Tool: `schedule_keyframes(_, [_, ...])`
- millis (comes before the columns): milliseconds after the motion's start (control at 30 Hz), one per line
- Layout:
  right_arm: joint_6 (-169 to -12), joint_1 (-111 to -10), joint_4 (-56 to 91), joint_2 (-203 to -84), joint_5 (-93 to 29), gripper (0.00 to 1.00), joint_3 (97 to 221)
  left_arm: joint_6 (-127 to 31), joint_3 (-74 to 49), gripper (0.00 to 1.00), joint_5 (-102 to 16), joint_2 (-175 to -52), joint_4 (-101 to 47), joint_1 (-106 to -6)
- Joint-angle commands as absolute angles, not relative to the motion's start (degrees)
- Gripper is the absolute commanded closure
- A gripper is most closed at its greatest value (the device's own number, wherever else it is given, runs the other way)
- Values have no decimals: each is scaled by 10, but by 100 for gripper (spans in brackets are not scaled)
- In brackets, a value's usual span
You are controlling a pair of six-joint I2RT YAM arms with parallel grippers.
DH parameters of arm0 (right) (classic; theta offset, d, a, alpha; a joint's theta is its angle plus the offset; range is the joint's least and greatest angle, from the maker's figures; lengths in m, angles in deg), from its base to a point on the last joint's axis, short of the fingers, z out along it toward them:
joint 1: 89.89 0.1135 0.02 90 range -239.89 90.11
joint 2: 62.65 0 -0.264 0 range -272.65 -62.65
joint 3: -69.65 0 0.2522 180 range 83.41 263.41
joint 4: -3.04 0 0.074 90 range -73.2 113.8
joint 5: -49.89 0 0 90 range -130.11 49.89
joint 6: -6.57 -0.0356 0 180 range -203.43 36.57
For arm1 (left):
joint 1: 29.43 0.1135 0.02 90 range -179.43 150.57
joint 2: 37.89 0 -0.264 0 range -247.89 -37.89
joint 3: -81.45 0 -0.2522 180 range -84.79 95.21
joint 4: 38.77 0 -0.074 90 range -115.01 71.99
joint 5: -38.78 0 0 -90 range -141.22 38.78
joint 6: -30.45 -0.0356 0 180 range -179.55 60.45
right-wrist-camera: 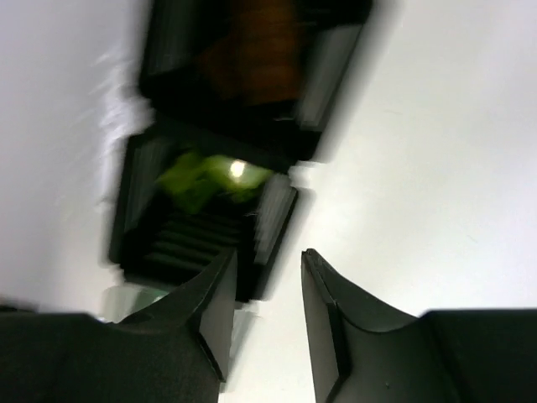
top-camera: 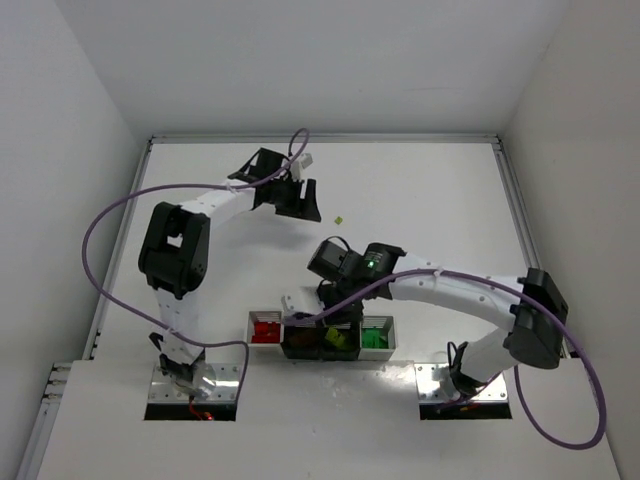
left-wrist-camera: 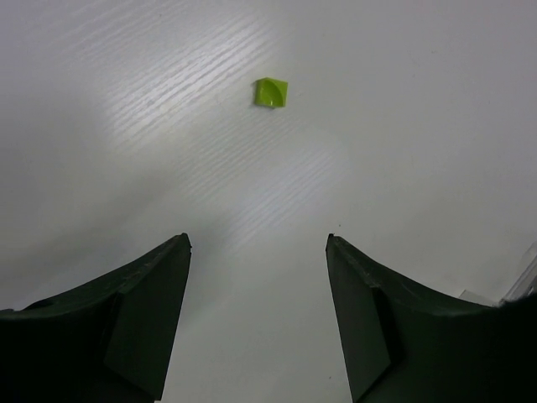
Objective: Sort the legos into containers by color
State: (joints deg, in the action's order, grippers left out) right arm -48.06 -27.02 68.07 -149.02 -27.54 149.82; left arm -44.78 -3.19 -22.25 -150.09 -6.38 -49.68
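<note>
One yellow-green lego (top-camera: 340, 219) (left-wrist-camera: 271, 91) lies alone on the white table. My left gripper (top-camera: 306, 204) (left-wrist-camera: 258, 243) hangs open just left of it, nothing between its fingers. The containers (top-camera: 253, 318) stand in a row at the near edge: a white bin with red legos (top-camera: 265, 331), two black bins, and a white bin with green legos (top-camera: 375, 337). My right gripper (top-camera: 335, 303) (right-wrist-camera: 267, 256) hovers over the black bins, open a little and empty. Below it one black bin (right-wrist-camera: 277, 210) holds yellow-green legos (right-wrist-camera: 201, 180); the other black bin (right-wrist-camera: 323, 92) shows brown-orange legos (right-wrist-camera: 260, 50), blurred.
Purple cables loop from both arms across the left and right of the table. Metal base plates (top-camera: 195, 390) (top-camera: 465, 392) sit at the near edge. A raised rim (top-camera: 320, 138) bounds the table at the back and sides.
</note>
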Motion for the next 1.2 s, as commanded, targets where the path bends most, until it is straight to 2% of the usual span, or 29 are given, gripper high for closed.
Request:
schedule_keyframes(0, [-610,-324,549,-1451,-385,64,1525,-472,27,30,-263,-1519,-64,-525])
schedule_keyframes(200, [-776,-479,519,-1475,-394,65,1600,-491,135,35,-324,-1602,-1,-567])
schedule_keyframes(300, [-835,-576,519,-1487,-384,56,1612,-505,173,37,-367,-1624,5,-588])
schedule_keyframes(333, [-865,-595,519,-1494,-384,46,1612,-505,180,37,-373,-1630,5,-593])
schedule_keyframes(467, [-908,-676,519,-1511,-344,36,1612,-518,220,37,-400,-1668,23,-612])
schedule_keyframes(567, [-935,-731,525,-1518,-310,35,1607,-524,239,37,-416,-1695,29,-618])
schedule_keyframes(733, [-946,-798,530,-1528,-259,35,1601,-537,269,43,-444,-1720,39,-623])
schedule_keyframes(800, [-946,-809,530,-1534,-247,35,1601,-537,269,45,-457,-1733,44,-623])
schedule_keyframes(1167, [-946,-844,530,-1551,-211,35,1591,-558,263,65,-467,-1749,44,-641])
